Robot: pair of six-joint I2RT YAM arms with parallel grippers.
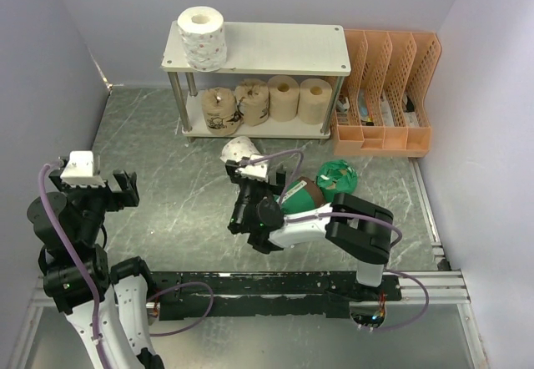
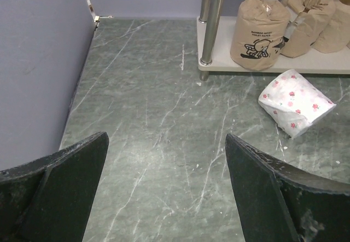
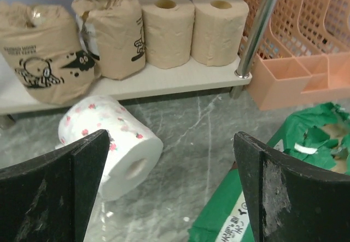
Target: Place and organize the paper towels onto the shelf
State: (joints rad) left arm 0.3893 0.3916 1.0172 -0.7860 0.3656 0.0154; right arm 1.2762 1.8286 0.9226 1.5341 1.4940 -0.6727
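Observation:
The shelf (image 1: 284,43) stands at the back. One white paper towel roll (image 1: 200,37) is upright on its top board. Several tan rolls (image 1: 284,98) line the lower board (image 3: 164,80), the leftmost with a printed label (image 2: 258,31). A white flowered roll (image 3: 117,143) lies on its side on the table in front of the shelf. Two green-wrapped rolls (image 1: 338,175) (image 3: 257,209) lie to its right. My right gripper (image 3: 172,143) hangs open between the flowered roll and the green one, holding nothing. My left gripper (image 2: 167,143) is open over bare table at the left.
An orange perforated file rack (image 1: 385,93) stands right of the shelf, against the right wall. Grey walls close the left (image 2: 38,61) and right sides. The shelf's silver leg (image 2: 210,23) stands ahead of my left gripper.

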